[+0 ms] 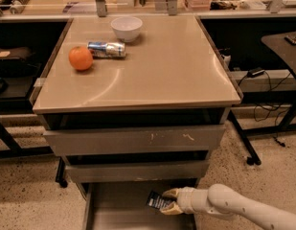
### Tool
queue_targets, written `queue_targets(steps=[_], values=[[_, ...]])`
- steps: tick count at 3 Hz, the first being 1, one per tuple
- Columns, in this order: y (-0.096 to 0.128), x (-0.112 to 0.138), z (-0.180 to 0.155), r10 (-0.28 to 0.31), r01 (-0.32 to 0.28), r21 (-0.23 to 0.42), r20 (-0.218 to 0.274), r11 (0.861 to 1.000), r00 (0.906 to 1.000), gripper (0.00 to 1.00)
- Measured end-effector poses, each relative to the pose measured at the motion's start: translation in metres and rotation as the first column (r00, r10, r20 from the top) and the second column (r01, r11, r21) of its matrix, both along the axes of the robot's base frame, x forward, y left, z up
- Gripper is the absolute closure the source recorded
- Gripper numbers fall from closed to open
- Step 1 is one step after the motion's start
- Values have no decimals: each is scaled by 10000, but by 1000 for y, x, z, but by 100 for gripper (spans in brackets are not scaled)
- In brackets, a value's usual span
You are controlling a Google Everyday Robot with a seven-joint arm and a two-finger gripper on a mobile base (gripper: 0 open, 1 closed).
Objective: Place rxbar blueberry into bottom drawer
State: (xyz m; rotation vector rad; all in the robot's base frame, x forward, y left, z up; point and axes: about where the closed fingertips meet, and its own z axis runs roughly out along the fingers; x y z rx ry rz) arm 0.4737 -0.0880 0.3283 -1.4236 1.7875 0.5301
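My gripper (167,201) comes in from the lower right on a white arm and is shut on the rxbar blueberry (157,201), a small dark wrapper with white print. It holds the bar just over the right part of the open bottom drawer (119,210), a shallow grey tray pulled out below the two scuffed drawer fronts. The bar sticks out to the left of the fingers (171,193).
On the cabinet top lie an orange (81,58), a silver-blue can (107,48) on its side and a white bowl (127,28). The middle drawer front (138,170) overhangs the tray. A black desk leg (243,138) and cables stand to the right.
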Motion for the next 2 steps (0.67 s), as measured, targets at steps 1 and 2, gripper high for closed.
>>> queue_targets(steps=[1,2], values=[[-7,12,-55,60,-69,-255,-360,9997,9993,100],[-7,12,-55,60,-69,-255,-360,9997,9993,100]])
